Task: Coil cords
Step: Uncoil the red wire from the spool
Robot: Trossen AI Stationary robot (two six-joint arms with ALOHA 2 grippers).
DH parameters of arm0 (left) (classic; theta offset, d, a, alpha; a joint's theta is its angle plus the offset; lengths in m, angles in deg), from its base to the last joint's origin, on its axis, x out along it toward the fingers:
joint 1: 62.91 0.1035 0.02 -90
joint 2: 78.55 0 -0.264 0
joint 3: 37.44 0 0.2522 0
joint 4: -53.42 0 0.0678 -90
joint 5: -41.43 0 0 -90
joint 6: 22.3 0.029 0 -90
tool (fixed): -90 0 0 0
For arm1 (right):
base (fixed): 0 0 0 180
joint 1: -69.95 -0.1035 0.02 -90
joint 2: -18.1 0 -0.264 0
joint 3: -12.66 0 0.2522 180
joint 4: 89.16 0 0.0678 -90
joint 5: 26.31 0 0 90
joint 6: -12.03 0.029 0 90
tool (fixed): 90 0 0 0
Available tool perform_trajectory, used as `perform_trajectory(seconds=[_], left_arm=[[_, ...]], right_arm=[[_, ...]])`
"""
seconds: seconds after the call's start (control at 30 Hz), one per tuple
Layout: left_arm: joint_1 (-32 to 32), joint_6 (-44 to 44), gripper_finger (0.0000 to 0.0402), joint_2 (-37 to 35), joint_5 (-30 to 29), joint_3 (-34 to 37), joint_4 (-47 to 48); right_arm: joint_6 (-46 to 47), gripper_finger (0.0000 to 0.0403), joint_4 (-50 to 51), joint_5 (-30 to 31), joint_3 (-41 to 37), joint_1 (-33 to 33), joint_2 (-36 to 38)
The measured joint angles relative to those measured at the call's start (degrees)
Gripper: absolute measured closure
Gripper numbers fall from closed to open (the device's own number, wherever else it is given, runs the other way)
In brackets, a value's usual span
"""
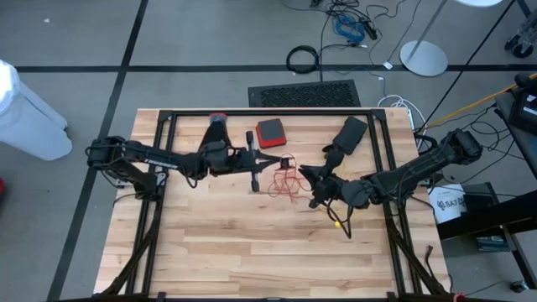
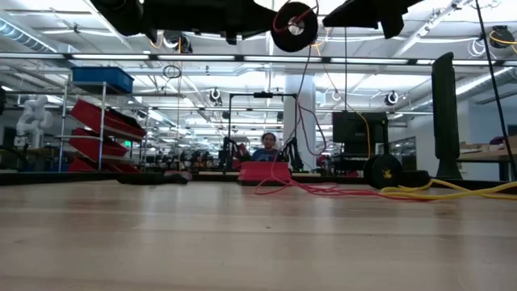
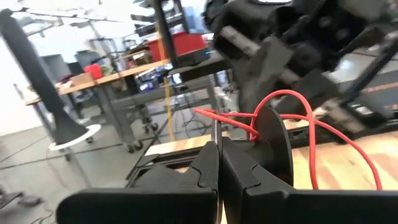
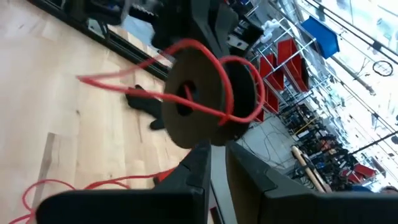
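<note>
A black spool wound with red cord hangs high over the table's middle, between my two grippers. From it the red cord drops to a loose heap on the wood. My left gripper reaches in level from the table's left and is shut at the spool. My right gripper comes from the right, its fingers narrowly apart near the spool. A yellow cord lies along the table on the right; a short piece of it shows under the right arm. My left gripper pinches a thin dark edge between its two fingers; it looks like the rim of one spool flange seen edge-on. The fingers come level from the table's left. The spool is clear of the table. My right gripper has its fingertips just short of the nearer flange, coming almost level from the table's right. The spool sits tilted above the fingers, its wound cord beyond that flange.
A red box stands at the far middle, and a flat black thing lies to its right. A black frame borders the table's far part and sides. A dark roll stands on the right. Bare wood fills the near half.
</note>
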Motion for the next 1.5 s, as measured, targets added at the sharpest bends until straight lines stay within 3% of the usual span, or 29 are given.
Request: perform_trajectory(seconds=[0.17, 1.1, 1.5], left_arm=[[1.43, -0.07, 0.0401, 0.00, -2.26, 0.00, 0.04], [1.54, -0.20, 0.0402, 0.01, -3.79, 0.02, 4.42], [-0.07, -2.76, 0.0402, 1.28, -3.56, 0.06, 1.73]], right_arm=[[10.32, 0.0367, -10.28, 9.65, 0.02, 2.20, -1.01], [13.08, 0.0367, -10.31, 9.14, 0.02, 2.99, -1.07], [13.06, 0.0367, -10.27, 9.14, 0.02, 2.99, -1.07]])
